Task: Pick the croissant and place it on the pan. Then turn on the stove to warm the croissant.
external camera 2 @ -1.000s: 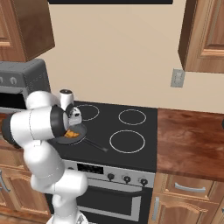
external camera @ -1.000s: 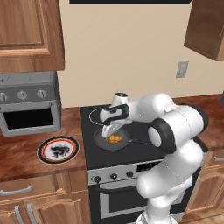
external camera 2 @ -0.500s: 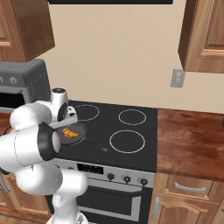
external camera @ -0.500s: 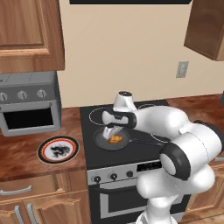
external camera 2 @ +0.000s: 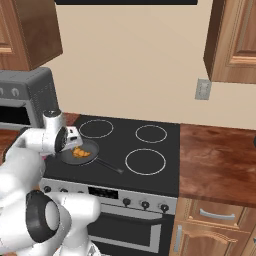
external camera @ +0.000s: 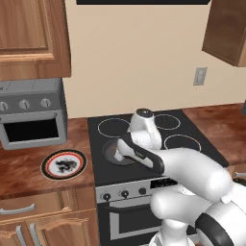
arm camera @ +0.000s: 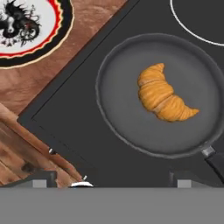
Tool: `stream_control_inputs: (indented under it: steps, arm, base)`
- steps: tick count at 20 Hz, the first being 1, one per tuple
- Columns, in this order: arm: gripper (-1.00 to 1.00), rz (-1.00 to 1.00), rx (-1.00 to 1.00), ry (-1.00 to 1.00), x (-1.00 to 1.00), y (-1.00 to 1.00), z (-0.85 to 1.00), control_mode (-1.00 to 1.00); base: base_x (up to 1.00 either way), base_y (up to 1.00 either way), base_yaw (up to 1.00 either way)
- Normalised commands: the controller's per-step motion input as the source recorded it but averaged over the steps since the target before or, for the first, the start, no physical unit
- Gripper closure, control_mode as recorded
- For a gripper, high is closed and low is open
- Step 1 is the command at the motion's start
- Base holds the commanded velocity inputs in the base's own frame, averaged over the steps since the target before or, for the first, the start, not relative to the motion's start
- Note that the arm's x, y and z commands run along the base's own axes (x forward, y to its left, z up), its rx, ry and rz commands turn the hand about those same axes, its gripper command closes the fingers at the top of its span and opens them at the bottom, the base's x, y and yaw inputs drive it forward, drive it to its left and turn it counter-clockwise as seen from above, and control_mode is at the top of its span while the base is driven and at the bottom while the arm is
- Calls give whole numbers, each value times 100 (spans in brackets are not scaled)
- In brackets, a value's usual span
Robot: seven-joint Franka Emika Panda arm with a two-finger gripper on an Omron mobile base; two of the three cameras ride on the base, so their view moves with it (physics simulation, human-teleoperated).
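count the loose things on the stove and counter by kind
croissant: 1, lying in the pan
pan: 1, on the stove
plate: 1, on the counter
total: 3

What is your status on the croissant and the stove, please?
Gripper empty, above the stove's front edge, jaws' state unclear. Croissant lying in the pan on the stove. Knobs not yet touched. Nothing in the way.

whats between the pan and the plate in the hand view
Nothing stands there: just bare black stove top, then a strip of brown counter, between the pan and the plate.
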Motion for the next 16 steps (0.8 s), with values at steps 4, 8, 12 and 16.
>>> stream_control_inputs:
  steps: [4, 8, 12, 16]
  arm:
    - [-100, -13, 0, -16, -58, 0, 23, -100]
    - [-100, -13, 0, -21, -56, 0, 10, -100]
    - [-100, -14, 0, -26, -57, 0, 7, -100]
    - [-100, -14, 1, -29, -59, 0, 5, -100]
  base:
    - [0, 0, 0]
    - [0, 0, 0]
    - [0, 0, 0]
    - [0, 0, 0]
